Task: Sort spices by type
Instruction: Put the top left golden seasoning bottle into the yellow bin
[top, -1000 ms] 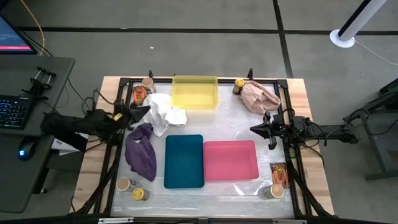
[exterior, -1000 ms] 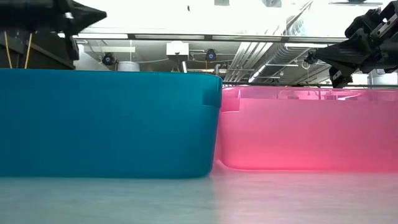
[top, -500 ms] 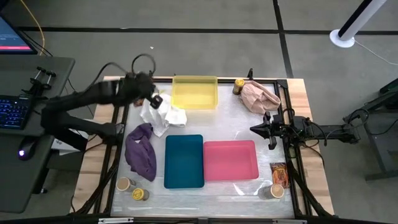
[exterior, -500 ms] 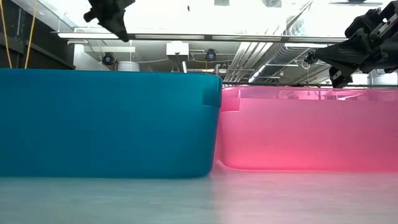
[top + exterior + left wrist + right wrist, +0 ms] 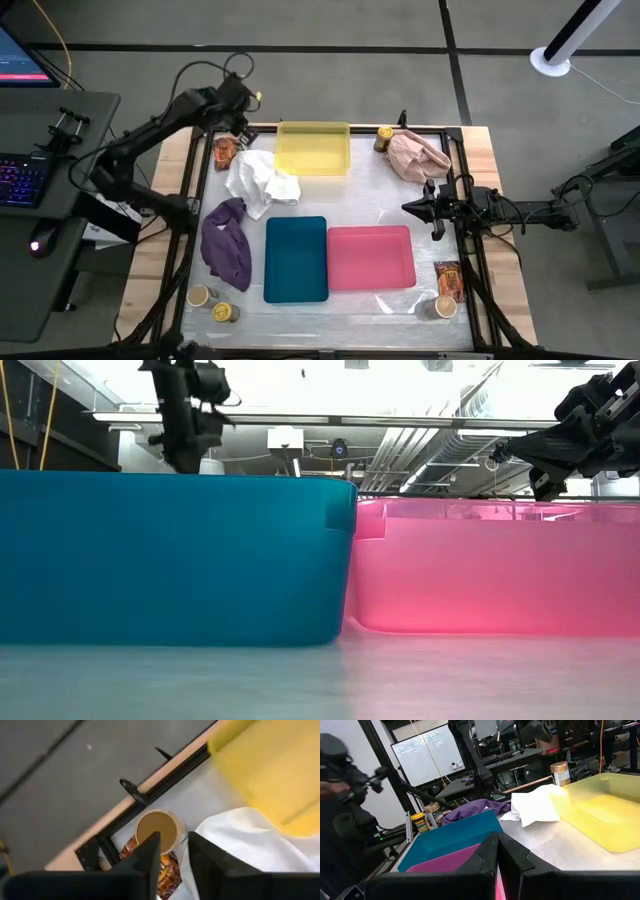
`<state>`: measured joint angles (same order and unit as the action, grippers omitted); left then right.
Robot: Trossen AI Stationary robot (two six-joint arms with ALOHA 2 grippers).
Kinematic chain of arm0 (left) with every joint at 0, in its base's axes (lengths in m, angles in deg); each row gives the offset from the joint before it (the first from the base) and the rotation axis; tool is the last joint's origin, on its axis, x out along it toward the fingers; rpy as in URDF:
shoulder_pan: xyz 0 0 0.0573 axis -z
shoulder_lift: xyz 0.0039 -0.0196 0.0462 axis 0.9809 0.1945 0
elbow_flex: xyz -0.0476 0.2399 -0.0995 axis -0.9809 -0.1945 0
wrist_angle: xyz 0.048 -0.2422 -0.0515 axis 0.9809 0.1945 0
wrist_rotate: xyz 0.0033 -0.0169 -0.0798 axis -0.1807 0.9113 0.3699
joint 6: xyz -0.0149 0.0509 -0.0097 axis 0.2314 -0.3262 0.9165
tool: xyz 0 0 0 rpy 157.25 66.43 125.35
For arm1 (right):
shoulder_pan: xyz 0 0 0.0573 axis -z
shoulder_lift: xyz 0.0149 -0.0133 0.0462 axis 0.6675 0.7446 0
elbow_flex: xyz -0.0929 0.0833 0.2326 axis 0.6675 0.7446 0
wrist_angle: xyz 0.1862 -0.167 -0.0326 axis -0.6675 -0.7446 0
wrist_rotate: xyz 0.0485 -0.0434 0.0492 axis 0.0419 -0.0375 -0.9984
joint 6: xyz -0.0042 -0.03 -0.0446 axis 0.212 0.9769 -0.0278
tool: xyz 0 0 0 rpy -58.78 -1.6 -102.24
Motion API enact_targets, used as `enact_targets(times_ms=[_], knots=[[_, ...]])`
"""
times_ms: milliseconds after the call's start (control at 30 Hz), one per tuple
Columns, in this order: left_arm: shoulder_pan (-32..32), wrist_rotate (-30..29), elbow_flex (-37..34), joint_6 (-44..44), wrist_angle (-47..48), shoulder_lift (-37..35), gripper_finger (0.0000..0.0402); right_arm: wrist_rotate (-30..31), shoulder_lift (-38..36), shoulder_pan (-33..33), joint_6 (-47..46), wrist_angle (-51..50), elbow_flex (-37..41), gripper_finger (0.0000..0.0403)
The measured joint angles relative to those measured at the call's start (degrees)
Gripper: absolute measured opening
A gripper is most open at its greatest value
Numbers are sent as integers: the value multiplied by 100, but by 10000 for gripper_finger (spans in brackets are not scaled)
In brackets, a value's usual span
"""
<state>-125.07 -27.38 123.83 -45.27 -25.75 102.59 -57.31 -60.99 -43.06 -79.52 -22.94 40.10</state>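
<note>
above the table's [image 5: 480, 140] far left corner, the left end effector [image 5: 172, 851] is hanging, fingers slightly spread, over a small round tan-lidded jar [image 5: 157, 827] beside a flat orange-red foil packet [image 5: 165, 872]; the right end effector [image 5: 409, 209], pressed together, is waiting near the pink rectangular tray [image 5: 370, 258].

Bright overhead light, blown-out ceiling glare, blurred near wrist fingers.

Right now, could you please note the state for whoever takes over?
Left gripper: open, over tan-lid jar and foil packet by white cloth.
Right gripper: shut, empty, near empty pink tray.
Second tan-lid jar, yellow-lid jar by purple cloth; second yellow-lid jar by pink cloth; third tan-lid jar, second packet at right edge.
Done: nothing; yellow tray, teal tray empty too.
Left: all sorting.
</note>
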Motion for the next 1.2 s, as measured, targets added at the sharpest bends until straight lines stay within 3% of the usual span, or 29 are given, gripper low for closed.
enact_targets(times_ms=[233,567,833,1000,1200], knots=[[-578,705,0,-36,291,178,195,0,0,1,1,-1,0,4],[-795,1079,0,158,326,565,307,-2,0,1,0,-1,0,4],[-852,1066,81,495,237,1205,327,-2,0,0,0,0,2,4],[-852,578,273,559,225,1243,328,-2,0,1,0,-1,1,4],[-1014,556,297,643,301,1333,328,0,0,2,0,-2,2,4]])
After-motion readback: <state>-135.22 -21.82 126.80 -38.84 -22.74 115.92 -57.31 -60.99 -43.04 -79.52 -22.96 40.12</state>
